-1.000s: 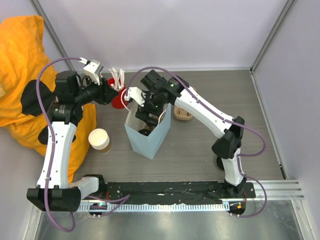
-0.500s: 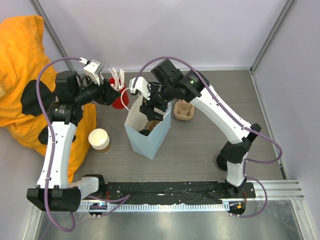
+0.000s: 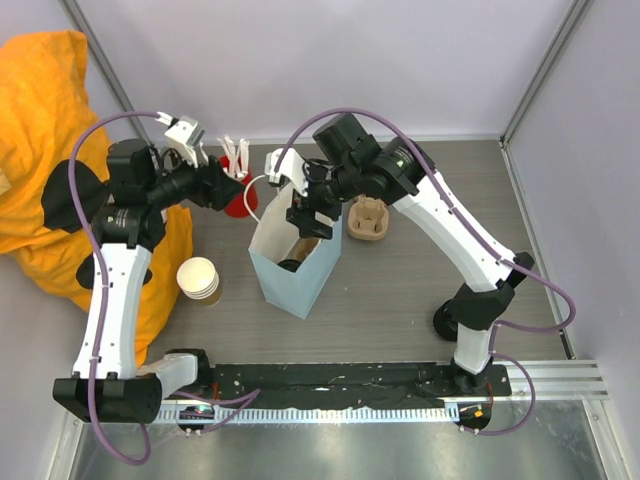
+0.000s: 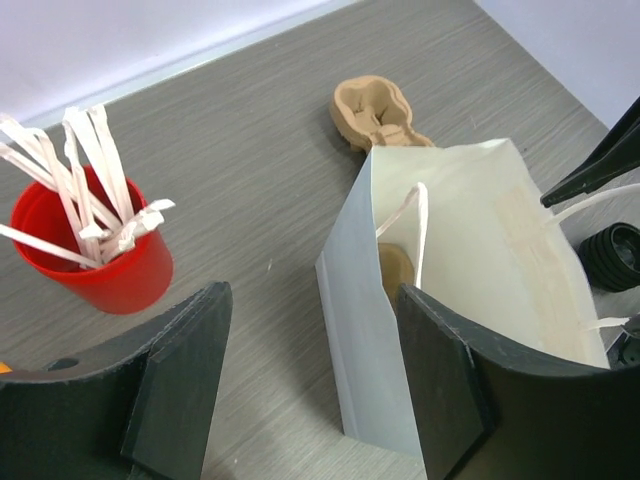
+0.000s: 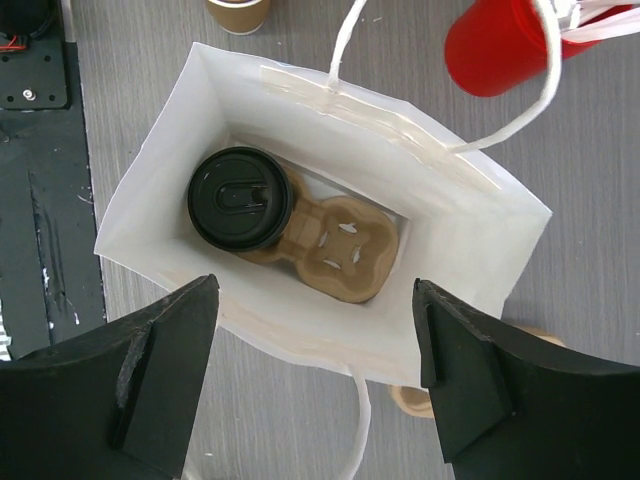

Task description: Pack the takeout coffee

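Note:
The takeout coffee stands at the bottom of the pale blue paper bag, only its black lid showing, seated in one end of a tan cardboard carrier. From above, the lid is a dark patch inside the bag. My right gripper hovers open above the bag's mouth with nothing in it. My left gripper is open at the bag's left side, the bag's corner between its fingers without contact.
A red cup of white stirrers stands behind the bag, close to the left gripper. A second cardboard carrier lies right of the bag. A stack of lidless paper cups sits front left. An orange cloth fills the left edge.
My right gripper has risen out of the bag, staying open. My left gripper's jaws have spread apart beside the bag. The coffee stays in the bag.

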